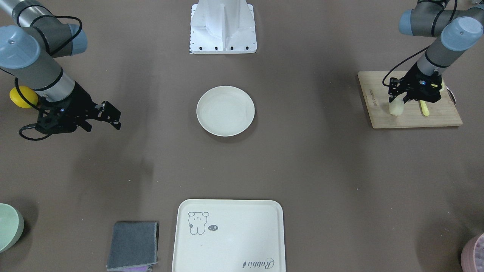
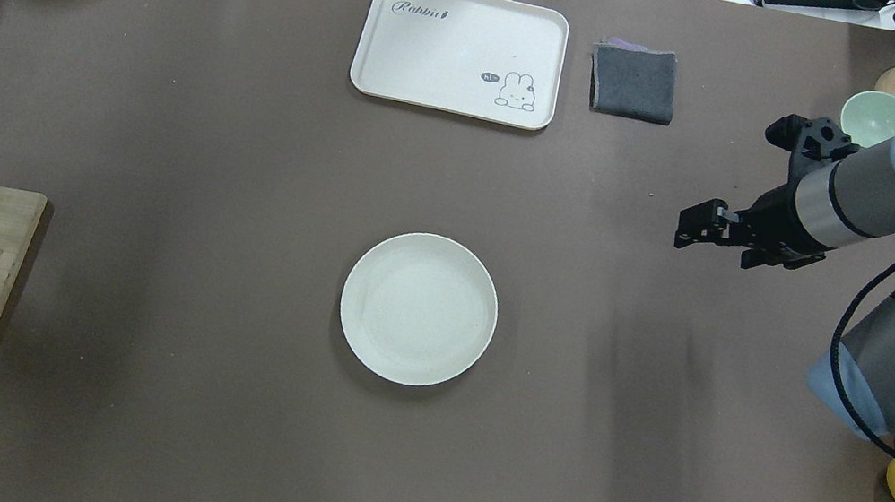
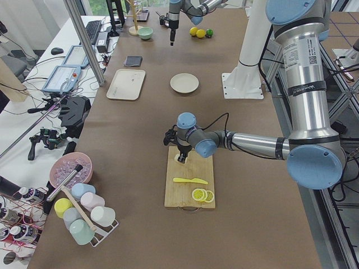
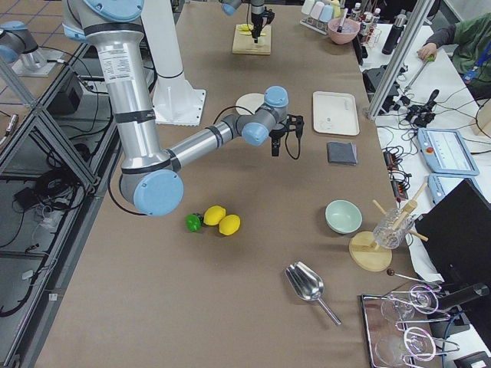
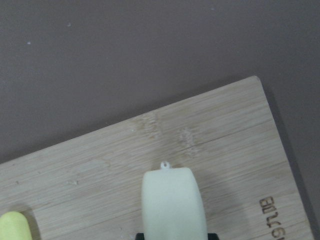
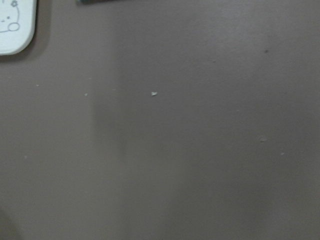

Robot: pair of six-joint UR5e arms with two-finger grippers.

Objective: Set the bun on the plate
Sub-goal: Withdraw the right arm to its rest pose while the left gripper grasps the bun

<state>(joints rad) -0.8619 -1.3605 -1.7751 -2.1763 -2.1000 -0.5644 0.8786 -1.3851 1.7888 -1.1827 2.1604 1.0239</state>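
Note:
The bun [image 1: 394, 108], a pale cream lump, sits at the corner of a wooden cutting board [image 1: 412, 118] on the robot's left end of the table. My left gripper [image 1: 397, 102] reaches down onto it and is closing on the bun [image 5: 172, 202]; black fingertips show at both its sides at the bottom of the left wrist view. I cannot tell whether the bun is off the board [image 5: 210, 125]. The round cream plate [image 1: 225, 110] lies bare at the table's middle [image 2: 418, 310]. My right gripper [image 1: 114, 119] hovers open over bare table, far from the plate, holding nothing.
A yellow knife [image 1: 424, 107] lies on the board beside the bun. The cream tray [image 1: 227, 234], grey cloth [image 1: 132, 245] and green bowl [image 1: 7, 226] line the far edge. A lemon [image 1: 22, 96] lies behind the right arm. The robot base [image 1: 223, 26] stands behind the plate.

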